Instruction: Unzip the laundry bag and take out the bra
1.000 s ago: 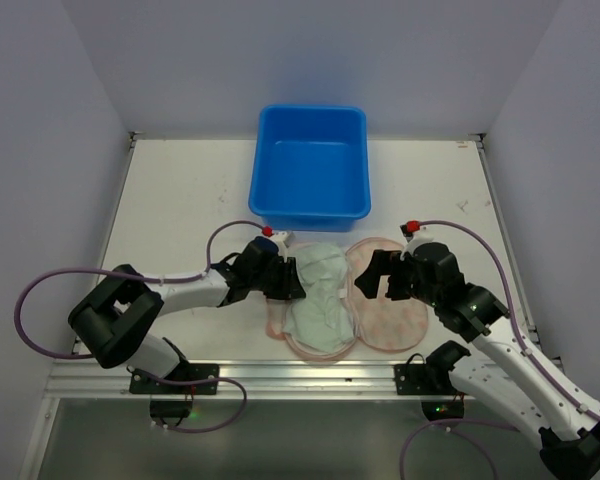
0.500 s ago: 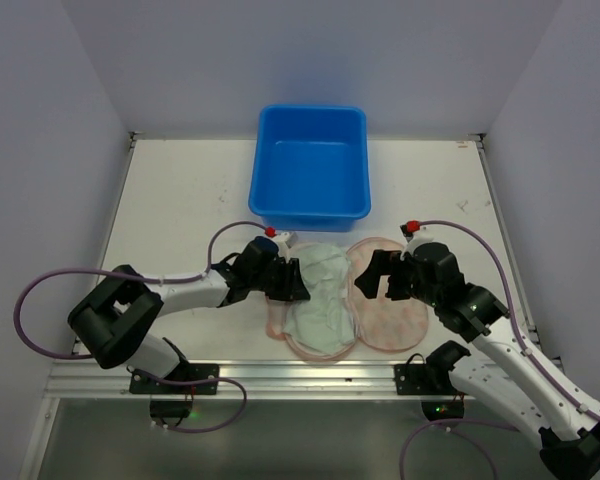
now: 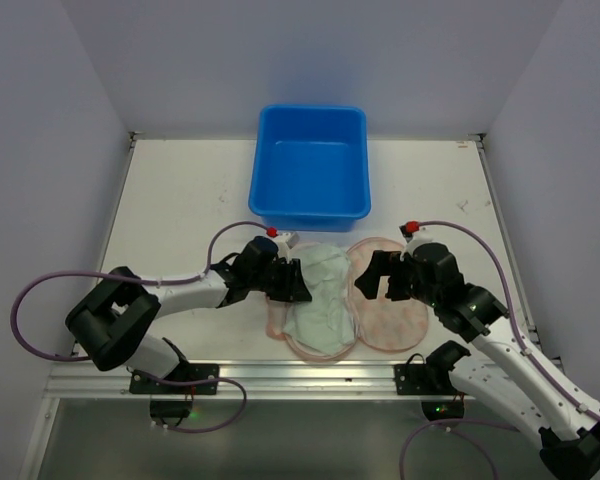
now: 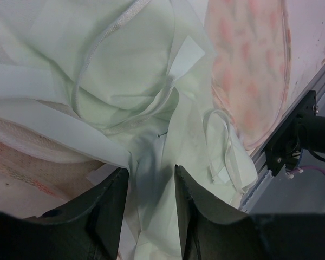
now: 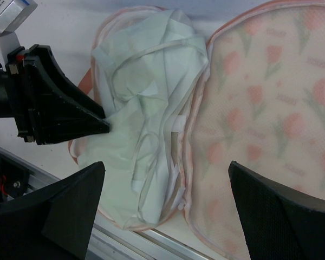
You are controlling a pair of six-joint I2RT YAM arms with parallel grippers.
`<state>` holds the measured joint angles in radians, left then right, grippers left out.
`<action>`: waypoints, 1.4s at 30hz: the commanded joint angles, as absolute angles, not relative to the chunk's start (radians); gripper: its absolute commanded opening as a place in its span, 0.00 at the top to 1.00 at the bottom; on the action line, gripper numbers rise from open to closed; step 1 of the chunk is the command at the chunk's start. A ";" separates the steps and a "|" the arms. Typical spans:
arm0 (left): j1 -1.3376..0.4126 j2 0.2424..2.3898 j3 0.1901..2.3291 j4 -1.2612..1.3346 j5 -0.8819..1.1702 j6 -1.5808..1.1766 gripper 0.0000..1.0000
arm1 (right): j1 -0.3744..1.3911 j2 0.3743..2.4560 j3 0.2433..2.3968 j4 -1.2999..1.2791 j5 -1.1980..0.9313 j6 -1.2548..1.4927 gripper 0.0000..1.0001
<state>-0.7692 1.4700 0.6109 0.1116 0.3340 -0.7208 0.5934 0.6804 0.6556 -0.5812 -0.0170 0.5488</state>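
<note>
Top external view: the laundry bag [image 3: 388, 315] lies unzipped on the bench [image 3: 180, 200], the bra [image 3: 318, 300] spread over its left half. Astride bra fabric, the left tool [image 3: 299, 291] may or may not be gripping; the right tool [image 3: 377, 283] hangs released above the bag. A strap [image 4: 216, 130] snagging the zipper edging [image 5: 187, 162] could drag the bag along.

Soft pale mint cloth bra [image 5: 146, 108], matt and slightly sheer. Flat cream fabric laundry bag [image 5: 260, 108] with orange-pink print, fine matt weave. At twelve o'clock, rectangular blue plastic tub [image 3: 310, 207], smooth with faint gloss. On the left gripper [image 4: 150, 174], fingers [image 4: 105, 211] of smooth matt black plastic
</note>
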 commanded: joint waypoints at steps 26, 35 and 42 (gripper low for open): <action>-0.793 1.322 0.770 0.014 0.336 -0.609 1.00 | 0.591 0.629 0.635 -0.574 0.018 0.535 0.02; -0.793 1.229 0.925 -0.161 0.321 -0.539 1.00 | 0.591 0.503 0.643 -0.580 0.112 0.551 0.02; -0.787 1.193 1.101 -0.274 0.350 -0.492 1.00 | 0.591 0.348 0.650 -0.583 0.186 0.531 0.01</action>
